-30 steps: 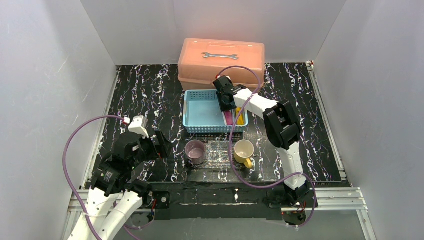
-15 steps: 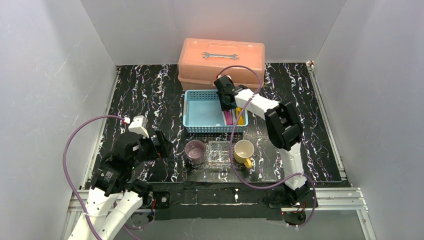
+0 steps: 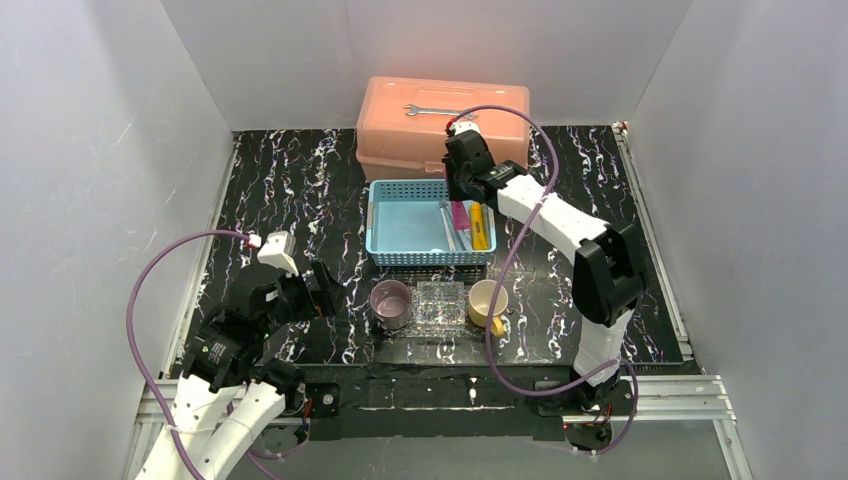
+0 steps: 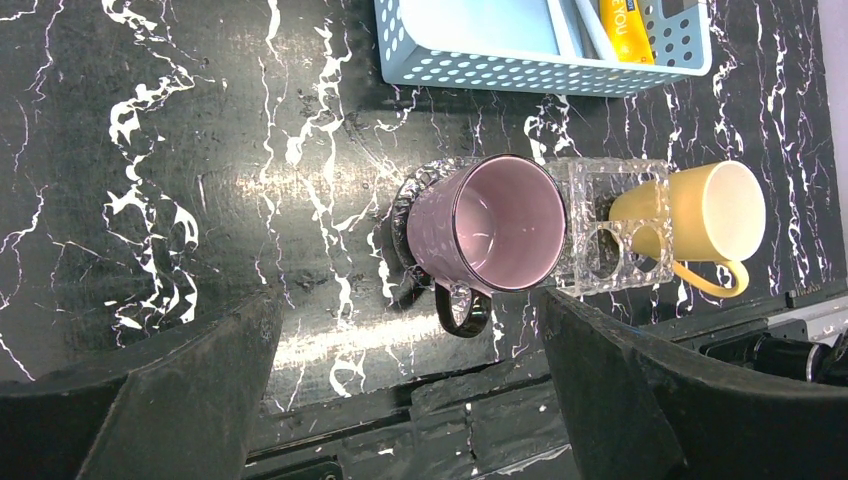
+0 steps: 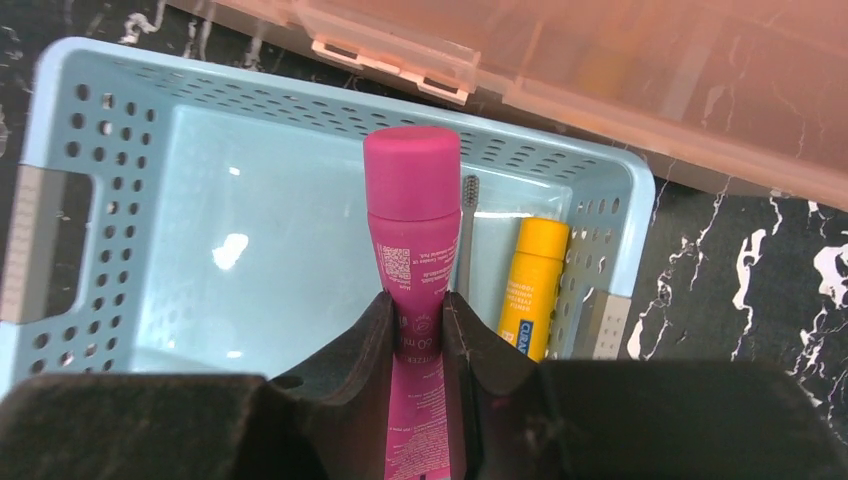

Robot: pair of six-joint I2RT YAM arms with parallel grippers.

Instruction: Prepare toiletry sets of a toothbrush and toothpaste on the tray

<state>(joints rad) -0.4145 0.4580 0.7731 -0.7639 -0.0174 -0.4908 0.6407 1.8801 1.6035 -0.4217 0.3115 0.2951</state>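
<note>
The right gripper [image 5: 415, 305] is clenched on the magenta-pink plastic toothpaste tube [image 5: 412, 210], held over the light-blue mesh basket [image 5: 100, 85]; I judge this the pickup step. Next comes a carry to the clear glittery plastic tray [image 3: 440, 306], which sits between 2 mugs. The left gripper [image 3: 322, 288] gapes empty. The surface is a black marbled tabletop [image 3: 290, 190], enclosed by white walls [image 3: 100, 150].

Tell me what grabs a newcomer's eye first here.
The magenta tube stands out, pinched between the fingers of the right gripper above the light-blue basket, where a yellow tube lies. Behind stands a salmon toolbox with a wrench on its lid. Near the front, a purple mug and a yellow mug flank the clear tray.
</note>
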